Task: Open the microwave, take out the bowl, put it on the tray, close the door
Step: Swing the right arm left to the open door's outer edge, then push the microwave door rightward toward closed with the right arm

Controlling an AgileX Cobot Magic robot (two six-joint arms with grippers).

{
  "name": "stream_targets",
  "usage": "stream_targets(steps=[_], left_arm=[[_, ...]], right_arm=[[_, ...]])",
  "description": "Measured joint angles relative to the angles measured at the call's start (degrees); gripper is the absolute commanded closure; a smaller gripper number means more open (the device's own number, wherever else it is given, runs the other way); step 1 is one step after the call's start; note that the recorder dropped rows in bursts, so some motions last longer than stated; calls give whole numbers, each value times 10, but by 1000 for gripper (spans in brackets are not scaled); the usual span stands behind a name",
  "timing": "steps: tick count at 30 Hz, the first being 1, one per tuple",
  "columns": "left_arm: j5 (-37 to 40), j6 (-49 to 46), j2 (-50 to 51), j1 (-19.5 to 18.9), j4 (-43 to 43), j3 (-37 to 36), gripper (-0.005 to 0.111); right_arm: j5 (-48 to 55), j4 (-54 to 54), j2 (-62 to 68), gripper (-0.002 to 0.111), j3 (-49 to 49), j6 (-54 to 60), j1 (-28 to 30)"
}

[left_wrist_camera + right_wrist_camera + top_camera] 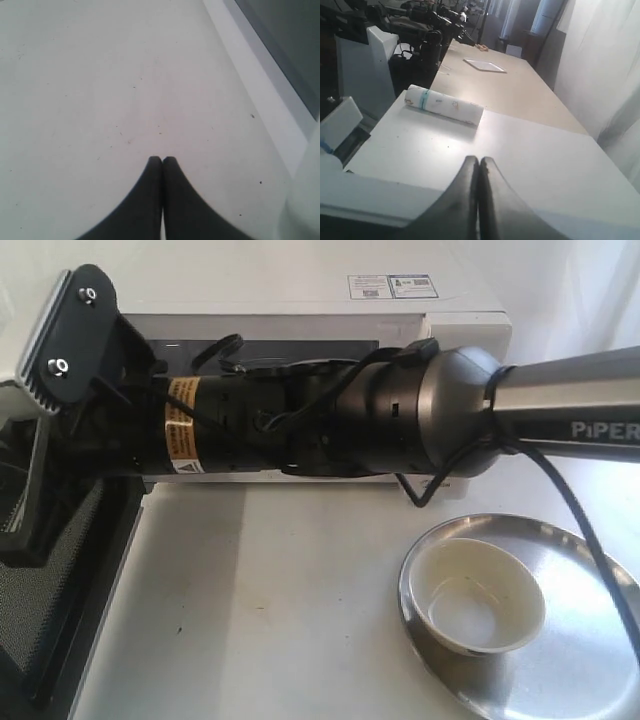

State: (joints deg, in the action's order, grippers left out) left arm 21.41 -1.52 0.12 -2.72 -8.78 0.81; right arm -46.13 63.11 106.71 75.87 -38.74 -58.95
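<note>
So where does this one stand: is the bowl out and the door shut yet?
Done: the bowl sits on the tray, out of the microwave. In hand: the right arm stretches across the microwave's front toward the door, with the right gripper shut and empty. Left to do: the door stands open, mesh side showing, and needs closing. The left gripper is shut above the table.

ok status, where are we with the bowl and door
Left gripper shut, right gripper shut, both empty. Bowl sitting in the tray. Door open; right arm stretched across the microwave front.
</note>
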Motion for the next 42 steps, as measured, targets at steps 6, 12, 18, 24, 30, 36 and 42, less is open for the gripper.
stream_targets(steps=[6,12,18,24,30,36,42], left_arm=[[0,0,0,0,0,0,107],[0,0,0,0,0,0,107],[0,0,0,0,0,0,107],[0,0,0,0,0,0,107],[0,0,0,0,0,0,107],[0,0,0,0,0,0,107],[0,0,0,0,0,0,107]], right_arm=[[-1,-11,33,108,51,8,-11],[-24,-18,73,108,100,10,-19],[-31,-26,85,108,148,33,-30],[-21,-77,89,108,181,96,-39],[-10,-129,124,108,205,123,-39],[-66,-193,202,108,232,126,-39],[-71,-199,220,108,255,131,-39]])
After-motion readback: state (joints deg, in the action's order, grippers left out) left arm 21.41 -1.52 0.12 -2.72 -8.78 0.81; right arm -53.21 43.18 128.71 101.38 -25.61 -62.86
